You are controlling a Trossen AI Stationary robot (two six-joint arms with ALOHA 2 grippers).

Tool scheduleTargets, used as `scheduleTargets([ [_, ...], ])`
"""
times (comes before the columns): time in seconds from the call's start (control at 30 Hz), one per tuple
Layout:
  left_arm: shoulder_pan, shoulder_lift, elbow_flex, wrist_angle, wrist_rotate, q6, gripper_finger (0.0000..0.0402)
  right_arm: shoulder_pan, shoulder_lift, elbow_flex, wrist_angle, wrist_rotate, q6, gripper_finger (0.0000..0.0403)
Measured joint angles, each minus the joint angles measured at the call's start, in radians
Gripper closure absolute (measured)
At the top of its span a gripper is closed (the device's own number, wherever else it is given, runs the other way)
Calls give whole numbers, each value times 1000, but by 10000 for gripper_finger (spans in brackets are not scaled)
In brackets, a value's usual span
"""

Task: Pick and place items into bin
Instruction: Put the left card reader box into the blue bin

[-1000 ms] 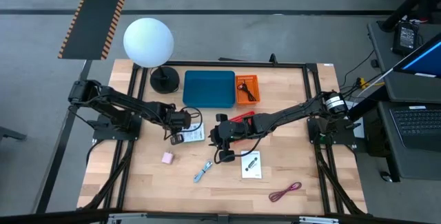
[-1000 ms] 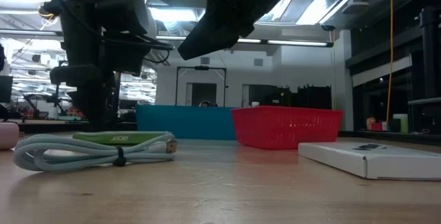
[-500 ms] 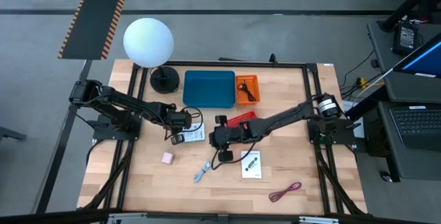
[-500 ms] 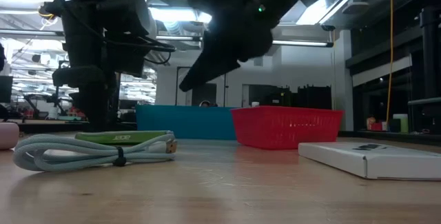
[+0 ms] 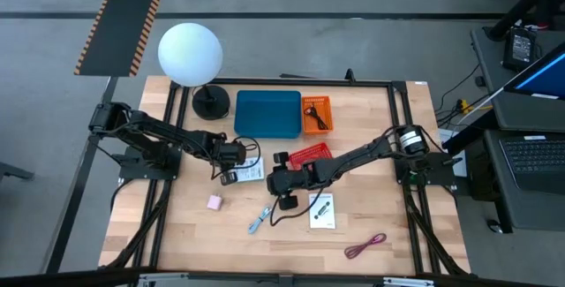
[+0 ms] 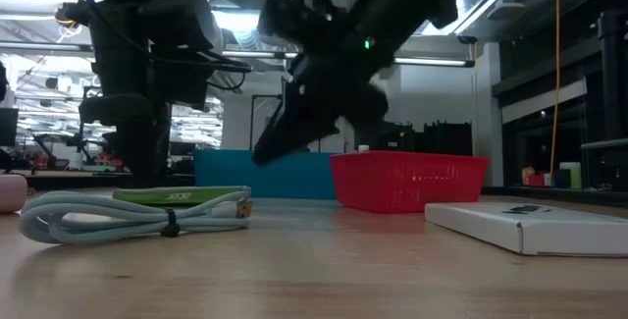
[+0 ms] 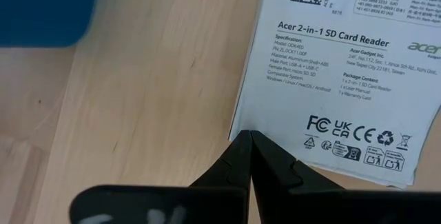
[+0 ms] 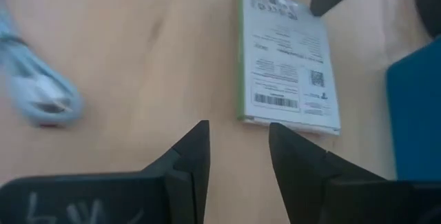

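Nearest in the low view lies a coiled pale blue-silver cable (image 6: 137,216) on the wooden counter (image 6: 314,270), with a flat white printed box (image 6: 535,226) off to one side. A small pink cube (image 5: 214,202) sits near the counter's front on the left arm's side, and a looped maroon cable (image 5: 365,246) lies near the front on the right arm's side.

The right claw (image 8: 238,151) hangs above the counter with its fingers spread and nothing between them — just ahead of it is a white printed card box with a green edge (image 8: 289,62), and to its side the pale cable. From above, this claw (image 5: 282,185) is between the two white boxes, the second one (image 5: 323,211) just beside it.

The left claw (image 7: 249,136) has its fingers pressed together, tips touching the edge of the white card-reader box (image 7: 344,65) — empty otherwise.

Beyond both claws stand a red mesh basket (image 5: 309,154), a blue rectangular bin (image 5: 267,113) and a small orange tray (image 5: 317,114).
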Motion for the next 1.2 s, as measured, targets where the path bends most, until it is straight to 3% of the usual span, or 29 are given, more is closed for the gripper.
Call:
scheduleTargets([
  [0.57,3,0,-1,16,10,3,399,1,117,0,121,134,-115,274],
  [1.2,4,0,0,25,32,24,399,22,137,2,149,143,-264,274],
])
